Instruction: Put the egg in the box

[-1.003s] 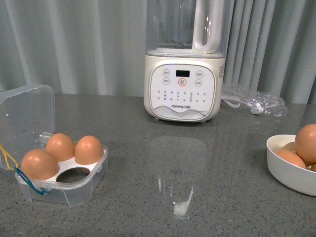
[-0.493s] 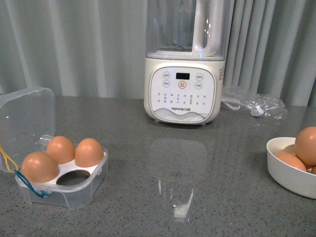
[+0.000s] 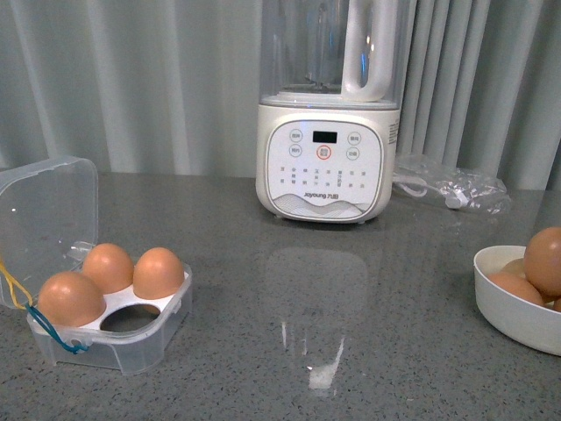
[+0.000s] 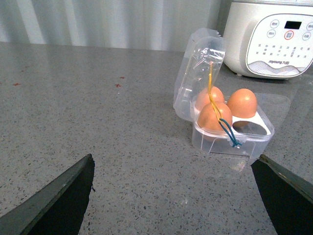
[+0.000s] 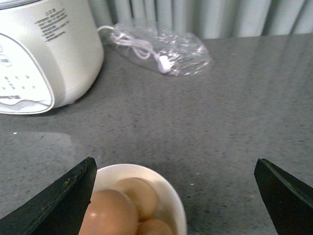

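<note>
The clear box (image 3: 147, 338) stands open at the left of the table, lid tilted back. Three brown eggs fill its white tray and the front right hole (image 3: 130, 317) is empty. In the left wrist view the box (image 4: 254, 139) lies ahead of my open left gripper (image 4: 175, 169), well clear of its fingers (image 4: 63, 198). Brown eggs lie in a white bowl (image 3: 508, 309) at the right edge, one egg (image 3: 545, 261) on top. My right gripper (image 5: 174, 164) hovers open short of the bowl (image 5: 171, 200) and the top egg (image 5: 110, 215), holding nothing. Neither arm shows in the front view.
A white blender (image 3: 324, 140) with a clear jug stands at the back centre. A clear plastic bag holding a white cord (image 3: 451, 184) lies to its right, in front of grey curtains. Grey speckled tabletop (image 3: 351, 307) stretches between box and bowl.
The front view has drifted slightly, so the bowl sits a little lower in the frame. Nothing on the table has visibly moved.
</note>
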